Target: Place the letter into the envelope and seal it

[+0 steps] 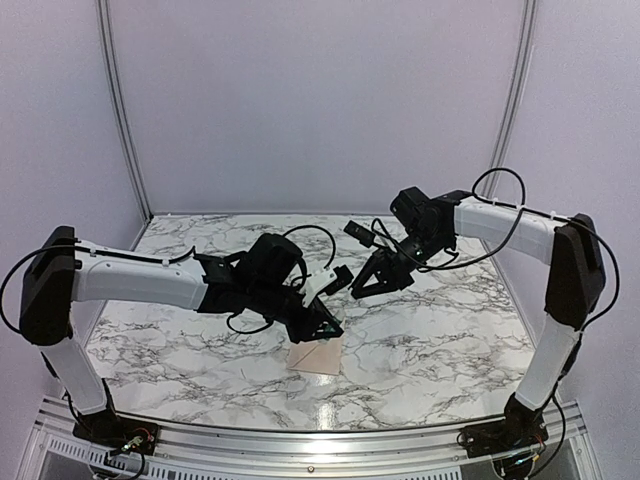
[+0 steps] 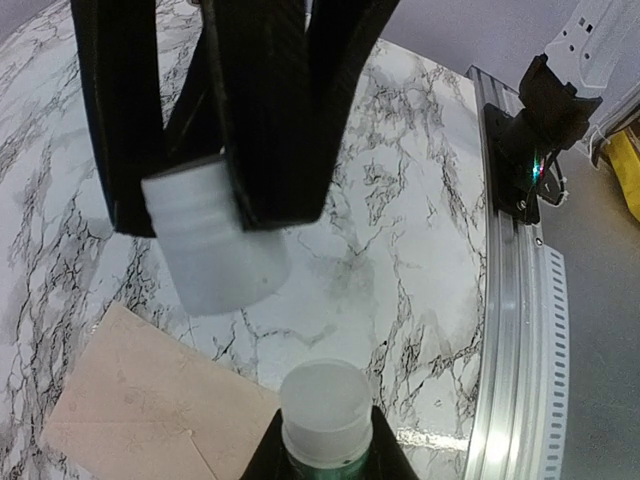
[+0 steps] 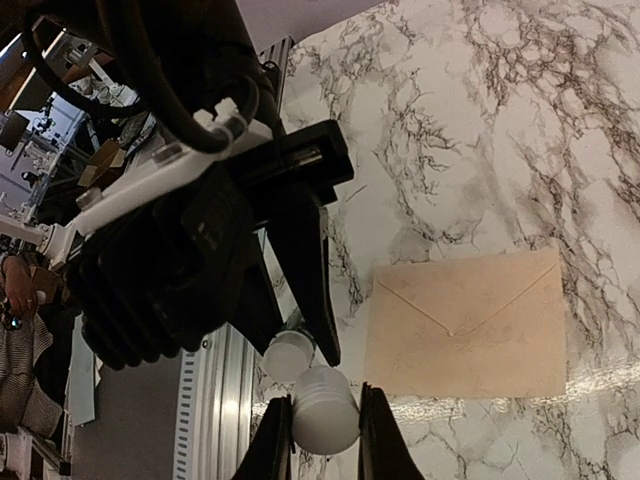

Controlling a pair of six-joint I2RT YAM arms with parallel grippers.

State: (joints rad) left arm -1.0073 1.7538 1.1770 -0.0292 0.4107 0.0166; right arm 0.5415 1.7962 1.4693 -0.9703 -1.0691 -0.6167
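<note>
1. Left pincer (image 2: 325,460): clamped on a green-bodied, white-topped tube, by its look a glue stick (image 2: 322,405). It is held up off the table (image 1: 450,330).
2. Right pincer (image 3: 322,430): clamped on a short white cylinder with a ridged end, probably the stick's white cap (image 3: 325,410).
3. Reason for the hold, as judged: one pincer steadies the stick while the other takes the cap. This suits a sealing step that needs glue. The pictures do not show whether the cap is coming off or going on.
4. Stick and cap: in the right wrist view their ends sit just beside each other, possibly touching. In the left wrist view they stand apart.
5. Envelope (image 3: 465,325): flat on the table, back side up, with the triangular flap lying down and its point near the middle. Neither pincer touches it.
6. Envelope relative to the pincers: in the top view it lies just below the left pincer, towards the near edge. It is further from the right pincer, off to one side of the cap.
7. Letter: not visible as a separate sheet. It is presumably already inside the envelope, though this cannot be confirmed.
8. Placement, as judged: the envelope lies close under the stick, within easy reach for gluing the flap.
</note>
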